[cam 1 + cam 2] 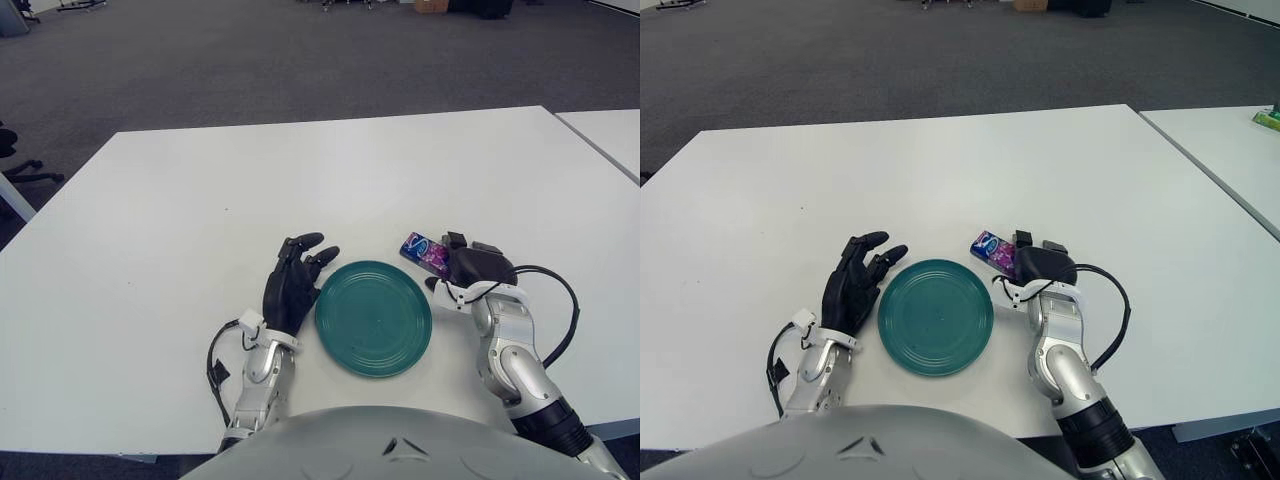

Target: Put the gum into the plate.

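One plate [373, 318], teal and round, sits on the white table [200, 200] near its front edge, and I see nothing in it. My gum [424, 252], a small purple-blue pack, lies flat on the table just off the plate's far-right rim, outside it. Its long axis runs diagonally, far-left to near-right, with the near-right end under my right hand [478, 268]. That hand sits just right of the plate, palm down, its fingers reaching onto the pack; I cannot tell whether they have closed on it. My left hand [295, 283] shows just left of the plate, fingers extended and loosely spread, holding nothing, tips pointing toward the far-right. Open tabletop extends far, left and right of this cluster. A second table's edge [1210, 150] lies to the far right, apart from mine by a narrow gap.
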{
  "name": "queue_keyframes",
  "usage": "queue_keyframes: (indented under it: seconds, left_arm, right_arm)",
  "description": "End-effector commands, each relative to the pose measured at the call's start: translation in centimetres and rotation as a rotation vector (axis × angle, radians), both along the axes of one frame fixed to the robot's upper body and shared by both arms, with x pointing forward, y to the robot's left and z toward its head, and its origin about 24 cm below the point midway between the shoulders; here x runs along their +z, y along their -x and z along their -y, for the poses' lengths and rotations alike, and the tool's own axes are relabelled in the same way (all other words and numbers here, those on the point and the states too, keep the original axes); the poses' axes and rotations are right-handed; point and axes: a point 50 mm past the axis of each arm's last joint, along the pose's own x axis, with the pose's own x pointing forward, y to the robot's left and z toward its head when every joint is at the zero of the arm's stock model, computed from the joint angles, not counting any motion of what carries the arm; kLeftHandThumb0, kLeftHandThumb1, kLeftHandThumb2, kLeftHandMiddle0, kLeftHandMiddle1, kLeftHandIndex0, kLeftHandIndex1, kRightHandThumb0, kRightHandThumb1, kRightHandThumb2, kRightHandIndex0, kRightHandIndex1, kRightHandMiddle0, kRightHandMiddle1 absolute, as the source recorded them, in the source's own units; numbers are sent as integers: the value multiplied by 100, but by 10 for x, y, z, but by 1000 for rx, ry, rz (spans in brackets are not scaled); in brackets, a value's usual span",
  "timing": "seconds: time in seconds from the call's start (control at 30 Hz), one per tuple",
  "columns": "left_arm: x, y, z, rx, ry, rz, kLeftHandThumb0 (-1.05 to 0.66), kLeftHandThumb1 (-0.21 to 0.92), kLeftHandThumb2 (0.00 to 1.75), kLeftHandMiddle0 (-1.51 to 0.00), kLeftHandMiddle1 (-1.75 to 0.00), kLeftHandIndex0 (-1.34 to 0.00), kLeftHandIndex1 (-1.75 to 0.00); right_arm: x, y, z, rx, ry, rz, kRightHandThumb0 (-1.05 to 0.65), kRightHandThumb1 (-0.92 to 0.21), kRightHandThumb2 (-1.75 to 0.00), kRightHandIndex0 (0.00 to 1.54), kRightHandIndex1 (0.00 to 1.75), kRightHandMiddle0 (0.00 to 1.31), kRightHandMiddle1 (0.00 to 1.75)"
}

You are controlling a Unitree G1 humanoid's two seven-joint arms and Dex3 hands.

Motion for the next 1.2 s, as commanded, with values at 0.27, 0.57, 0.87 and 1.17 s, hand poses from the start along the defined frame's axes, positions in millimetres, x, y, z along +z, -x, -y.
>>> queue_keyframes:
  seconds: [0.27,0.57,0.87,1.17]
  left_arm:
    - [-3,12,28,58,187,-98,-93,92,87,-47,-88,-15,-120]
    - [-3,13,28,75,204,-115,-94,92,89,-48,-89,-16,-122]
    - [-2,13,26,77,217,-115,-93,92,89,-48,-91,-16,-122]
    - [-3,14,24,79,218,-118,-92,92,87,-48,-92,-15,-123]
  right_arm:
    - [-14,5,15,-49,31,-24,-72,-92,-34,19,65,0,111]
    - [-19,6,16,-56,4,11,-42,-68,-78,37,59,39,164]
    - [-27,6,15,-38,16,16,-41,-57,-96,45,72,45,171]
    - [-31,4,15,35,32,15,-43,-52,-105,50,83,46,174]
